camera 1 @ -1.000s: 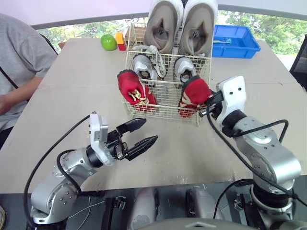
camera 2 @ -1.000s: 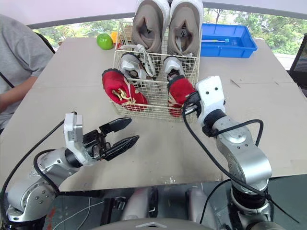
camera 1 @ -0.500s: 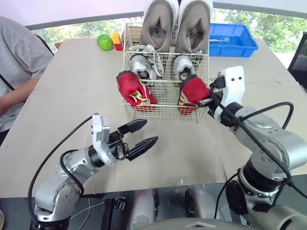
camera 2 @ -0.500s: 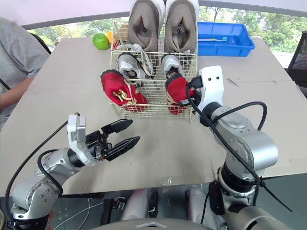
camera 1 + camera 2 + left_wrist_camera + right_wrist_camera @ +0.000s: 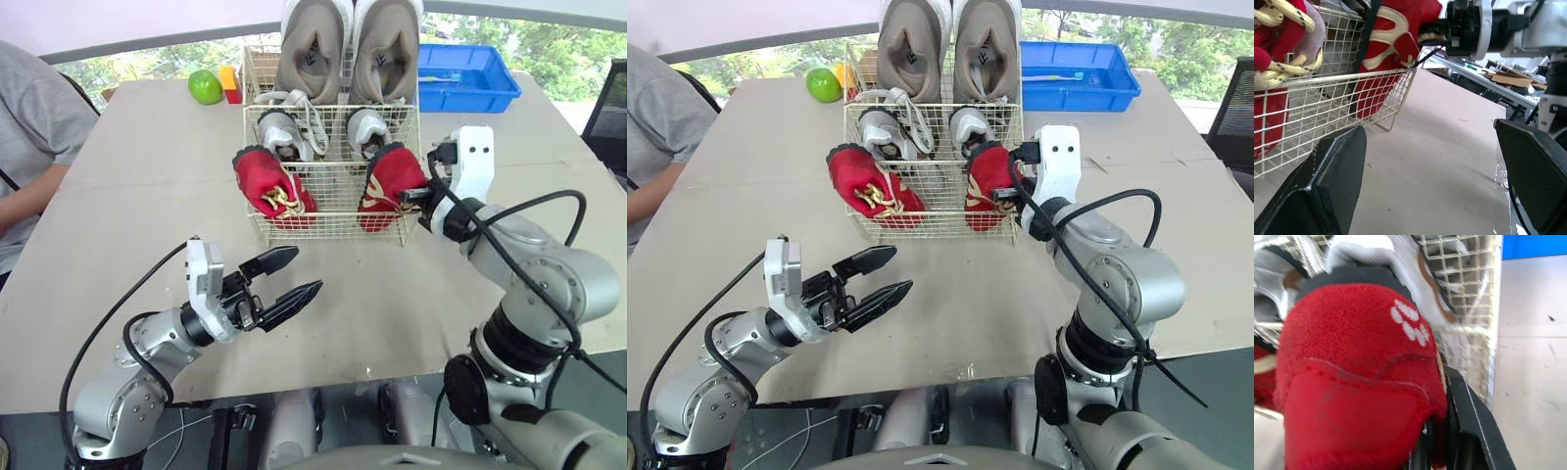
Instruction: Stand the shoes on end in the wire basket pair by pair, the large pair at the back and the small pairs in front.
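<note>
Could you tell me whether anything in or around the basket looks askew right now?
Yes: the left red shoe leans sideways, its top poking over the left side of the wire basket, unlike the upright large grey pair at the back. The right red shoe tilts too, gripped by the right gripper.

You will find the right gripper [image 5: 413, 196] clamped on the red shoe [image 5: 387, 186], which covers one finger entirely; only a single black finger [image 5: 1469, 426] shows beside the shoe. Beyond the fingertips, the grey shoes [image 5: 387, 54] are cut off at the top of the head views. The contents of the blue bin [image 5: 480, 100] include a toothbrush.
</note>
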{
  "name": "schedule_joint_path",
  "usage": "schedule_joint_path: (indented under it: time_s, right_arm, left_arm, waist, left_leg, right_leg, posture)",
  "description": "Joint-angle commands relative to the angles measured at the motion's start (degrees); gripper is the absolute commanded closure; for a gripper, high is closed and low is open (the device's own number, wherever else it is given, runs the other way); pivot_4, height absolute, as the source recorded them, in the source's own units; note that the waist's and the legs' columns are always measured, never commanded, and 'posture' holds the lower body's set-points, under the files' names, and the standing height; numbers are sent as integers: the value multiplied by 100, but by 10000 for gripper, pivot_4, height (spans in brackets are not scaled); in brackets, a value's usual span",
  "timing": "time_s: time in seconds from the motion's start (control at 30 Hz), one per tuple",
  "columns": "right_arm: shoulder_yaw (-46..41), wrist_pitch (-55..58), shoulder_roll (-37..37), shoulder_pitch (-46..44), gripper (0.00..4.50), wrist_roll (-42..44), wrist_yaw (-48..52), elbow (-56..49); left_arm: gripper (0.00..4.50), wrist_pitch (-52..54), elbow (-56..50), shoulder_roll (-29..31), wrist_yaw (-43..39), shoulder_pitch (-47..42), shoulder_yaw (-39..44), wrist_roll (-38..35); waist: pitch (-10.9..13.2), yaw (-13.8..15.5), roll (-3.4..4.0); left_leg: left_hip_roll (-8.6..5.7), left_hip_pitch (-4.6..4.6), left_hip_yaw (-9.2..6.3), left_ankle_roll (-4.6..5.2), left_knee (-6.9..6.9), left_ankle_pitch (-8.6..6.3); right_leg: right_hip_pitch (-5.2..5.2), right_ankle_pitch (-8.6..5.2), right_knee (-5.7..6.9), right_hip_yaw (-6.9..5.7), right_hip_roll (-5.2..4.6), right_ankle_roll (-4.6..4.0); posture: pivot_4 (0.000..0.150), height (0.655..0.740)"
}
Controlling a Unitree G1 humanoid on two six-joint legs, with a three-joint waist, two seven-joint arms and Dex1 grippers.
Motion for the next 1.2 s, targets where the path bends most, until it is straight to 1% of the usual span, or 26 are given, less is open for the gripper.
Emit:
schedule_joint_path:
  time_s: [0.03,0.1,0.17,0.23,0.4,0.57,0.63,0.67,0.7,0.73,0.77,0.8,0.83,0.87,0.97,1.03,1.1,1.2]
  right_arm:
    - [-256,66,518,-570,44445,59,-171,229]
    - [-384,66,604,-768,44445,117,-201,378]
    - [-463,66,587,-730,44445,173,-225,521]
    - [-518,66,529,-465,44445,227,-228,653]
    - [-337,66,84,23,44445,295,-129,787]
    - [200,65,-641,29,44445,399,135,795]
    - [114,65,-660,-21,44445,487,271,810]
    - [87,17,-732,-54,39972,514,338,808]
    - [68,-14,-781,-71,37754,522,379,794]
    - [19,-134,-865,-83,37754,545,438,730]
    - [-44,-209,-918,-93,32504,573,497,659]
    - [-91,-244,-947,-90,29131,597,538,597]
    - [-83,-241,-1137,-11,24469,701,688,453]
    - [-3,-422,-1419,123,21792,820,915,268]
    - [-4,-717,-1931,447,21792,1143,1380,-108]
    - [-72,-1181,-2191,728,21792,1288,1669,-270]
    - [-36,-1893,-2714,1220,21792,1420,2239,-531]
    - [-145,-3025,-2957,1826,21792,1429,2632,-662]
  left_arm:
    - [0,-126,-236,-18,-32,18,-24,22]
    - [0,-135,-226,-19,-27,7,-42,38]
    - [0,-137,-228,-29,-12,-9,-64,51]
    - [0,-132,-247,-53,15,-17,-102,71]
    - [0,-140,-308,-111,62,40,-152,110]
    - [0,-123,-398,-122,178,62,-180,95]
    - [0,-95,-448,-127,249,44,-196,85]
    - [0,-76,-457,-129,287,21,-196,75]
    - [0,-67,-468,-129,316,13,-196,67]
    - [0,-57,-486,-130,346,12,-193,57]
    - [0,-50,-505,-131,375,19,-189,45]
    - [0,-50,-531,-133,396,39,-188,36]
    - [0,-49,-552,-129,419,55,-184,23]
    - [0,-37,-557,-128,452,56,-176,2]
    - [0,-16,-560,-126,499,60,-149,-46]
    - [0,-3,-559,-133,523,53,-140,-78]
    - [0,40,-519,-161,614,-4,-153,-77]
    - [0,45,-449,-187,710,-82,-163,-1]
  waist:
    - [2,-1,2]
    - [2,8,2]
    - [2,9,2]
    - [1,2,2]
    - [-10,-5,-8]
    - [-12,-2,-8]
    - [-12,-4,-8]
    - [-12,-4,-8]
    - [-12,-4,-8]
    - [-12,-2,-7]
    - [-10,-1,-5]
    - [-9,4,-5]
    - [-8,9,-4]
    - [-6,29,-4]
    - [-3,94,-2]
    - [-2,82,-2]
    - [-1,72,-1]
    - [-1,87,-2]
  left_leg:
    - [0,1,-2,0,1,0]
    - [0,-1,-3,0,1,0]
    - [0,-2,-1,0,1,1]
    - [1,-2,1,0,0,1]
    - [3,5,4,0,0,0]
    - [7,11,4,0,0,0]
    - [7,10,5,0,0,0]
    - [7,9,4,0,0,0]
    - [7,8,5,0,-1,0]
    - [7,8,5,0,-1,0]
    - [6,6,5,0,-1,0]
    - [6,4,5,0,-1,0]
    - [6,2,5,0,-2,0]
    - [5,-1,5,0,-2,0]
    - [1,-14,0,1,-2,0]
    - [0,-24,2,2,-3,-1]
    - [-2,-25,4,3,-9,-2]
    - [-6,-26,0,3,-27,-2]
  right_leg:
    - [-1,0,3,-2,3,0]
    - [-5,0,5,-5,4,-1]
    - [-6,0,5,-3,2,-1]
    - [-6,0,2,-1,2,-1]
    - [-3,0,3,3,3,-1]
    - [-5,0,3,3,-4,-3]
    - [-5,0,3,4,-5,-3]
    - [-3,0,2,6,-4,-3]
    - [-4,0,3,6,-4,-3]
    - [-4,0,2,6,-4,-3]
    - [-5,0,2,5,-3,-2]
    - [-6,0,1,5,-3,-2]
    - [-6,0,-1,5,-3,-2]
    - [-7,0,-3,5,-3,-2]
    - [-7,-1,-24,-7,-14,0]
    - [-6,0,-42,-5,-14,2]
    - [-7,1,-49,-3,-12,3]
    - [-6,0,-68,-10,-8,6]
  posture:
    - [1500,7400]
    - [1500,7400]
    - [1500,7400]
    - [1500,7400]
    - [1500,7400]
    - [1500,7400]
    - [1500,7400]
    - [1500,7400]
    - [1500,7400]
    - [1500,7400]
    - [1500,7400]
    - [1500,7400]
    - [1500,7400]
    - [1500,7400]
    - [1500,7400]
    - [1500,7400]
    - [1500,7400]
    - [1500,7400]
